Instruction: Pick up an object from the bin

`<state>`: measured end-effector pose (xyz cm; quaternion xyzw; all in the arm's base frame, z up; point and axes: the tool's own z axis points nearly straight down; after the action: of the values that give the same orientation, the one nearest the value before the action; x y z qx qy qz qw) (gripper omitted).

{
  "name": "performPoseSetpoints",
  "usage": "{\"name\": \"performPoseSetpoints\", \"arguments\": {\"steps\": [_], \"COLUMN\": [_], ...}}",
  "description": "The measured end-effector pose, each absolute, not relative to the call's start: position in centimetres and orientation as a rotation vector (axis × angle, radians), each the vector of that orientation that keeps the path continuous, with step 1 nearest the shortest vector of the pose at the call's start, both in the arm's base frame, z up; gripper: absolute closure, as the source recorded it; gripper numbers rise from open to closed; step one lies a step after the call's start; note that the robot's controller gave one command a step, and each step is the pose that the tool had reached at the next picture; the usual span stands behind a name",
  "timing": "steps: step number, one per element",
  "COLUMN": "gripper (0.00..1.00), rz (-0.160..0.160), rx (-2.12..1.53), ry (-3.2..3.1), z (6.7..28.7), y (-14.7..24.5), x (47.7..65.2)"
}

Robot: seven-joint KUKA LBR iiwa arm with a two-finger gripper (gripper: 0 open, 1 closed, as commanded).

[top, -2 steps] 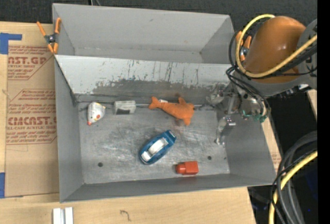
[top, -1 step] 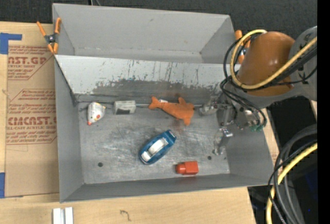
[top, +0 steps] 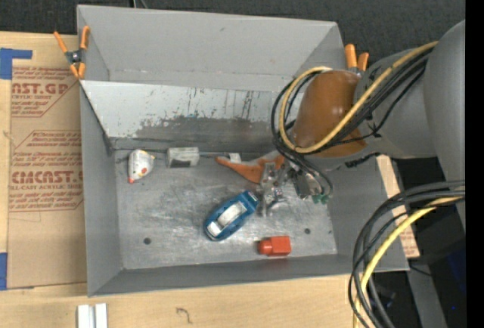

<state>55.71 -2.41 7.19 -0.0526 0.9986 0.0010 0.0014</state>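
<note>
The gripper hangs low in the right half of the bin, just beside the right end of a blue toy car. I cannot tell how far it is open.

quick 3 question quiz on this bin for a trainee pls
1. Which thing in the grey metal bin lies nearest the gripper? A) small red block B) blue and white toy car C) white rounded toy with an orange tip
2. True or false: the small red block rests against the bin's back wall.
3. Fill in: the white rounded toy lies toward the view's ___ side.
Key: 1 B. 2 false, the small red block lies near the front wall. 3 left.
</note>
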Motion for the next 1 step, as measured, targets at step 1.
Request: {"name": "performPoseSetpoints", "arguments": {"steps": [1], "gripper": [0.0], "rz": [0.001], "rx": [-0.165], "ry": [3.139], "z": [7.06], "y": [-2.5], "x": [55.56]}}
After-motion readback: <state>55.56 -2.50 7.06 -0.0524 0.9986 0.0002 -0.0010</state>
